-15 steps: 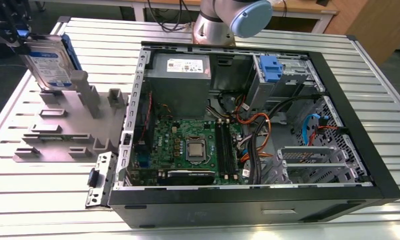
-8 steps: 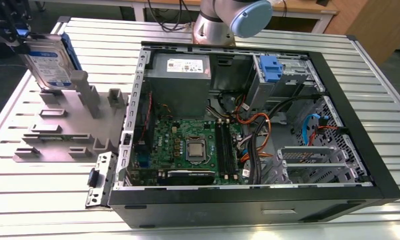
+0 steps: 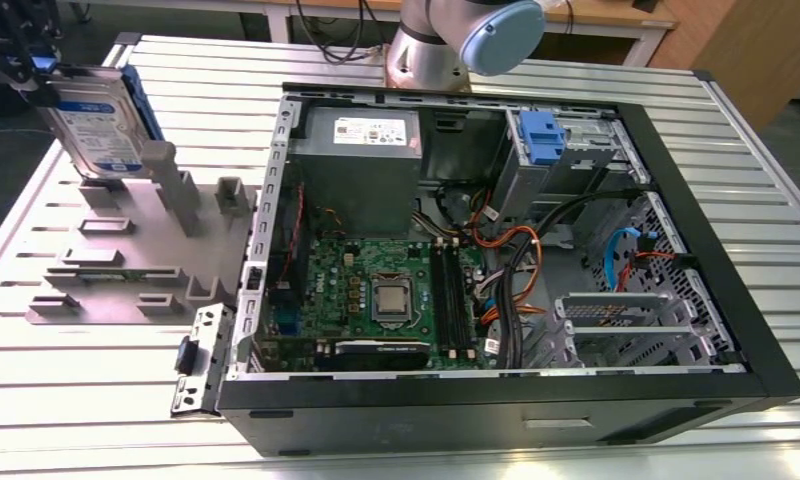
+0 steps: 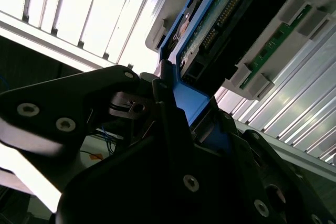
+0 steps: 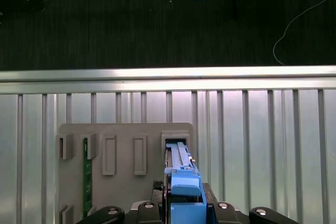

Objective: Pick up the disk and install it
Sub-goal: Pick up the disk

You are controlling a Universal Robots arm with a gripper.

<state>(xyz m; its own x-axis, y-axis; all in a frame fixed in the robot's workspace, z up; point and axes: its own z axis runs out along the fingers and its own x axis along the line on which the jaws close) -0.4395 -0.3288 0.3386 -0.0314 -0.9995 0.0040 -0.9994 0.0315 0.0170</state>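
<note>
The claw point(image 3: 40, 80) is clamped on the blue side frame of the hard drive point(image 3: 100, 140), which hangs upright beneath it at the grey holder fixture point(image 3: 120, 270). The pick-up looks underway. The open computer case point(image 3: 720, 300) stands well apart from the claw, so installation is not yet done.

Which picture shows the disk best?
The exterior view: the disk shows its labelled face and blue side frame there. The first wrist view sees it edge-on; the second wrist view catches part of its circuit-board side.
</note>
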